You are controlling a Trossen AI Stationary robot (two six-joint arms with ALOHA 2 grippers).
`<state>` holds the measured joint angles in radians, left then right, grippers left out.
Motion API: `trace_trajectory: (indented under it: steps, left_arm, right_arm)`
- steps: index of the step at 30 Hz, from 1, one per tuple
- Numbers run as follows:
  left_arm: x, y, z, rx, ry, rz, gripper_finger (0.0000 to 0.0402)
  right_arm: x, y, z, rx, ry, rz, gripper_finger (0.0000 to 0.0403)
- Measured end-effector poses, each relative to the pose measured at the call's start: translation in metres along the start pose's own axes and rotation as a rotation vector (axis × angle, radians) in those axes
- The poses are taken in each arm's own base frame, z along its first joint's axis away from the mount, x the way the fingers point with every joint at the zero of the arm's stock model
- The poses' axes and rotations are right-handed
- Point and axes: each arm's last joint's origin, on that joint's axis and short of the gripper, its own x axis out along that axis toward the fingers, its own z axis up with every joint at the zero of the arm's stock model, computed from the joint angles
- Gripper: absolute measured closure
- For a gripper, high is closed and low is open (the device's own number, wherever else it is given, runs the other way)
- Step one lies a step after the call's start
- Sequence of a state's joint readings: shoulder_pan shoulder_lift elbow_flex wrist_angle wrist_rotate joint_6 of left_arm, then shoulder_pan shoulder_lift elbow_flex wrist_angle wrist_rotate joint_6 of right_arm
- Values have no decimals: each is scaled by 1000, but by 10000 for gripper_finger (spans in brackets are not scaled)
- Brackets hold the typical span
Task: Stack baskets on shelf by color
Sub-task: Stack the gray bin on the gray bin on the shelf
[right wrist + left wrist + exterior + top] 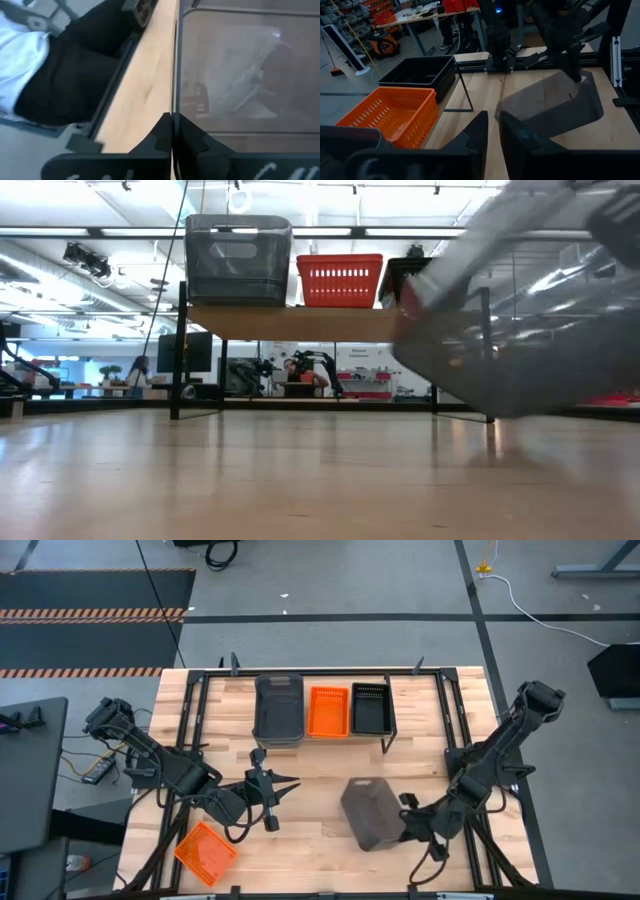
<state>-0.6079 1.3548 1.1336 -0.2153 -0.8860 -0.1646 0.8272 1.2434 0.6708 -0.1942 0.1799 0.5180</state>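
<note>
Table [320, 765] — right gripper [408, 820] seemingly pinching grey basket [368, 810].

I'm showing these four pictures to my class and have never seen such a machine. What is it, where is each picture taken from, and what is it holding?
It is a robot with two dark arms at a wooden table. One picture looks down from above, one looks level across the tabletop, and two come from cameras on the wrists. A shelf carries a grey, an orange and a black basket. The right pincer grips the wall of another grey basket, tilted. The left pincer is free. A second orange basket lies near the table's front.
</note>
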Motion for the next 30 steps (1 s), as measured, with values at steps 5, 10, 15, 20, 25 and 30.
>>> trace_trajectory:
  steps: [5, 10, 15, 20, 25, 30]
  left_arm:
    - [0, 0, 0, 1, 0, 0, 345]
    - [0, 0, 0, 2, 0, 0, 351]
    - [0, 0, 0, 4, 0, 0, 345]
    - [0, 0, 0, 4, 0, 0, 348]
    - [0, 0, 0, 4, 1, 0, 350]
    - [0, 0, -1, 10, 5, 1, 344]
  right_arm:
    - [2, -15, 7, -2, -16, -59, 385]
    - [4, -31, 17, -29, -51, -104, 393]
    - [4, -40, 32, -70, -157, -99, 391]
    - [13, -47, 40, -89, -196, -74, 391]
    - [42, -50, 43, -123, -154, -37, 391]
    - [70, -43, 70, -221, -113, -36, 390]
